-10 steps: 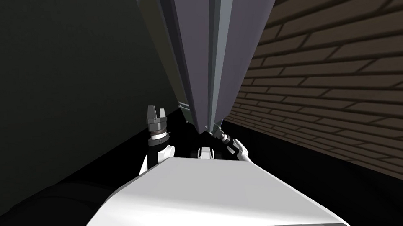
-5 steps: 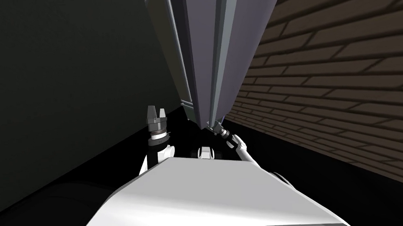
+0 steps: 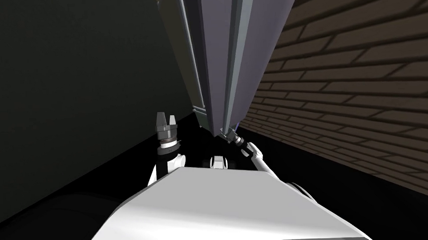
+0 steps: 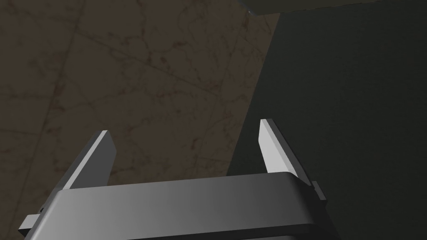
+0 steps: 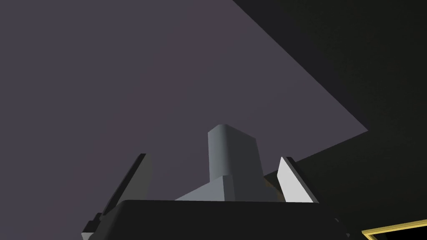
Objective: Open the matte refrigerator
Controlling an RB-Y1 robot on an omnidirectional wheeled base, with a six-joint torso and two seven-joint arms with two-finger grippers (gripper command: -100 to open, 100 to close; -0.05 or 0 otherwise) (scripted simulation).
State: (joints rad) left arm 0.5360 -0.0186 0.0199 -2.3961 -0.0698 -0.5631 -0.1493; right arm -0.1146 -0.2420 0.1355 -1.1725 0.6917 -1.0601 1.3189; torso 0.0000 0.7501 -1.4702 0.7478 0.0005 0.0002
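The refrigerator door [image 3: 215, 58] is a tall, matte grey-purple slab, swung a little way off the darker cabinet [image 3: 177, 51] to its left. A light grey handle [image 3: 238, 57] runs along the door's length. My right gripper [image 3: 230, 134] is at the near end of the door. In the right wrist view its fingers [image 5: 292, 181] stand open, one on each side of the handle's end [image 5: 231, 158], with a gap on both sides. The door face [image 5: 125, 83] lies just behind. My left gripper [image 3: 166, 117] hangs left of the fridge, open [image 4: 185, 127] and holding nothing.
A brown brick wall [image 3: 363, 75] runs close along the right of the door. A plain dark wall [image 3: 74, 85] stands to the left. A black area [image 3: 196, 146] lies below the door's near end, between my arms.
The door's near end has shifted slightly right and the gap at the cabinet has widened. My right hand has moved right with it. The left arm is still.
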